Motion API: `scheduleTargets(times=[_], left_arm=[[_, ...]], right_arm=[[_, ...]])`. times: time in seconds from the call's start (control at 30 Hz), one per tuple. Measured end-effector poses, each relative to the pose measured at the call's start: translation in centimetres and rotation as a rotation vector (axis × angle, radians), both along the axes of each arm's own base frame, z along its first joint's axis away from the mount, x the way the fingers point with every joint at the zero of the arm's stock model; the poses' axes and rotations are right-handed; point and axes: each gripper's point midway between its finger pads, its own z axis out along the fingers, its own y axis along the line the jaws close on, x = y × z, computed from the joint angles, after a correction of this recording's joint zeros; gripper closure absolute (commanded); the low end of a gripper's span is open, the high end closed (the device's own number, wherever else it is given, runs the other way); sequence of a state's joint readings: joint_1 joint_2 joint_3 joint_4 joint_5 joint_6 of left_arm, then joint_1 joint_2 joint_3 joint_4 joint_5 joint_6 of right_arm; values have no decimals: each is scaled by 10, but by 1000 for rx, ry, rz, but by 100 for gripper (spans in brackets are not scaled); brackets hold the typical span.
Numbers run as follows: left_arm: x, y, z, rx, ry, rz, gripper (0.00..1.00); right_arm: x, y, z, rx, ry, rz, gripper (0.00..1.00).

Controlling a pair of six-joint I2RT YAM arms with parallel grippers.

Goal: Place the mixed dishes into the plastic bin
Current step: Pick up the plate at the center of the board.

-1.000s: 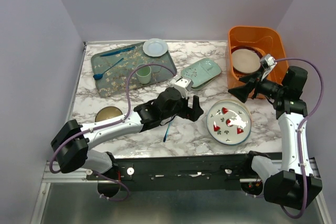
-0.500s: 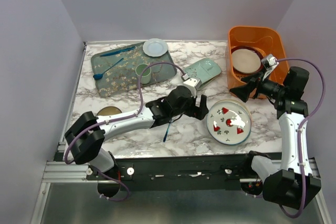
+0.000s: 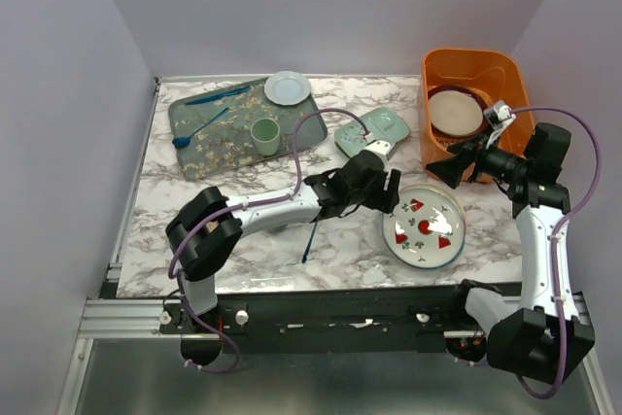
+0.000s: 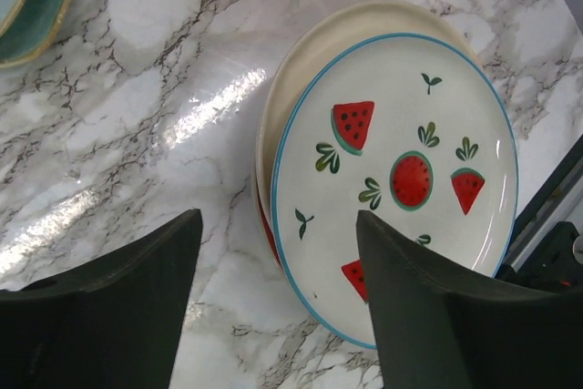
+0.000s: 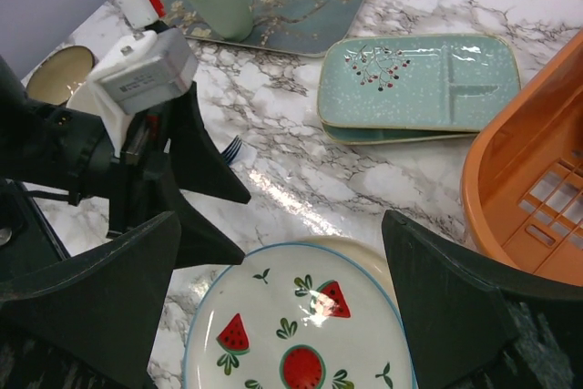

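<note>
Top external view: over the last second the left arm has swung rightward across the table (image 3: 165,187). The left gripper (image 3: 386,191) now stands at the left rim of the watermelon plate (image 3: 424,225), near its back edge. That plate has not shifted.

Left wrist view confirms the position. The jaws are apart, a little narrower than a moment ago, with the plate's rim just ahead between them and nothing gripped. A cream plate (image 4: 301,70) shows beneath the watermelon plate.

Judgement: the approach is still under way and closing on the rim is the next step. The stack is still outside the bin (image 3: 471,53).

Pose: the left arm is stretched long and low, its forearm running left to right and its wrist tipped toward the marble. The right arm is unchanged, elbow raised. The right gripper (image 3: 435,172) is spread wide and empty, hovering between the stack and the bin.

Farther back, the bin holds one red-rimmed plate (image 3: 455,112). The divided dish (image 3: 372,131) lies on the table to its left.
</note>
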State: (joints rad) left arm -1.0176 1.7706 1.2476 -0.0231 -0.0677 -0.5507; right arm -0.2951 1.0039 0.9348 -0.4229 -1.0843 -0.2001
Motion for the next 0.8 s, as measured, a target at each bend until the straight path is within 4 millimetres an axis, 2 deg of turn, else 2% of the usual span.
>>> scheduleTargets(times=[0.23,0.4,0.63,0.8], left_arm=[[-1,-9,-25,38,61,-13,42],[-8,-12,-28,26,97,-31,52],[-24,-6,-48,34,179,-46,62],[-27,-6,-49,27,197,-45,73]], right_arm=[[1,-2,-4,3,21,-8,0],[1,-3,-8,8,41,-13,0],[2,-3,-9,9,48,-16,0],[3,-4,-11,10,56,-18,0]])
